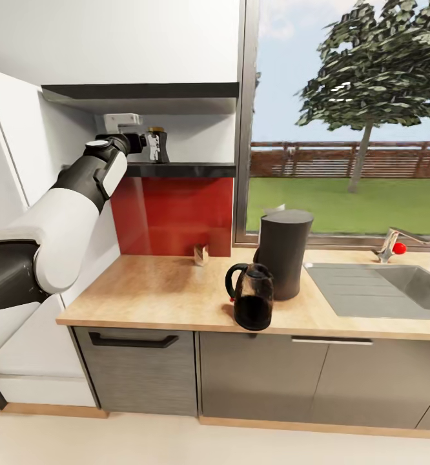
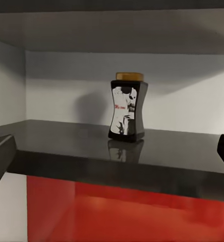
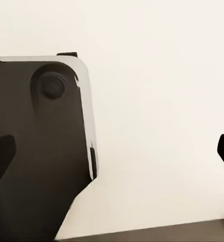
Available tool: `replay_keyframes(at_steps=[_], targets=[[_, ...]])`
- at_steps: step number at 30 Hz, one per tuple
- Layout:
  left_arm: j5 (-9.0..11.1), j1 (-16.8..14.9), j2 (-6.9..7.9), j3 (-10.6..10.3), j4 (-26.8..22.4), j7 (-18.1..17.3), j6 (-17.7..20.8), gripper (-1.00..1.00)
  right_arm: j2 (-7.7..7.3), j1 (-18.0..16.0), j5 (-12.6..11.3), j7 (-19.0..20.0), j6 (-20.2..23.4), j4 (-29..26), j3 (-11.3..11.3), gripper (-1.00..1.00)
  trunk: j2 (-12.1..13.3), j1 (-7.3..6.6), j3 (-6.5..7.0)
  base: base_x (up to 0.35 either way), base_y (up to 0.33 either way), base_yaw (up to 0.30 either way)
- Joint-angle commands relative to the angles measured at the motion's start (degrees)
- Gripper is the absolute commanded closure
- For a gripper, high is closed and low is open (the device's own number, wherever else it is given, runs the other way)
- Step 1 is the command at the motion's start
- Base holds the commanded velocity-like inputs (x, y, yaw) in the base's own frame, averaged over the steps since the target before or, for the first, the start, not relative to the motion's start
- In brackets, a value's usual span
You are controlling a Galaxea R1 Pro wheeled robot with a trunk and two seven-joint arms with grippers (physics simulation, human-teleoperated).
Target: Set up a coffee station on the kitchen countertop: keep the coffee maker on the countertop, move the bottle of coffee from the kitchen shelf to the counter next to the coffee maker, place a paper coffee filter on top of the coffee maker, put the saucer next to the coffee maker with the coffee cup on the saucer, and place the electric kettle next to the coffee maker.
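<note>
The bottle of coffee [image 1: 159, 143], dark with a yellow cap and white label, stands upright on the dark kitchen shelf [image 1: 189, 170]. My left gripper [image 1: 141, 143] is raised to shelf height just left of it. In the left wrist view the bottle [image 2: 127, 110] stands ahead of the open left gripper [image 2: 113, 151], not between the fingers [image 2: 1, 156]. On the countertop [image 1: 157, 290] the coffee maker [image 1: 283, 253] stands with the electric kettle [image 1: 252, 298] touching its front left. An off-white paper coffee filter [image 1: 274, 208] edge shows at its top. My right gripper [image 3: 113, 151] is open and empty. Saucer and coffee cup are out of view.
A small tan box-like item [image 1: 201, 254] sits by the red backsplash [image 1: 173, 216]. The steel sink [image 1: 383, 287] and tap [image 1: 390, 244] lie right of the coffee maker. A white wall panel [image 1: 21, 129] flanks the shelf on the left; an upper cabinet [image 1: 137, 97] caps it.
</note>
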Motion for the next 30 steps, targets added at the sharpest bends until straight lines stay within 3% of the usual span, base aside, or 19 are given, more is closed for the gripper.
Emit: replay_keyframes(at_steps=[1, 20, 30], targets=[[-0.3, 0.0, -0.08, 0.3, -0.1, 0.0, 0.3, -1.0, 0.05, 0.0, -0.1, 0.0, -0.2, 0.1, 0.6, -1.0, 0.0, 0.03, -0.02, 0.158, 0.0, 0.0], [-0.2, -0.1, -0.1, 0.2, -0.3, -0.1, 0.5, -1.0, 0.04, 0.0, 0.3, 0.0, -0.3, 0.2, 1.0, -1.0, 0.0, 0.03, -0.02, 0.285, 0.0, 0.0], [-0.3, -0.1, -0.19, -0.1, -2.2, -0.1, 1.2, -1.0, 0.07, 0.0, 0.2, 0.0, -0.2, 0.2, 0.9, -1.0, 0.0, 0.03, -0.02, 0.041, 0.0, 0.0]])
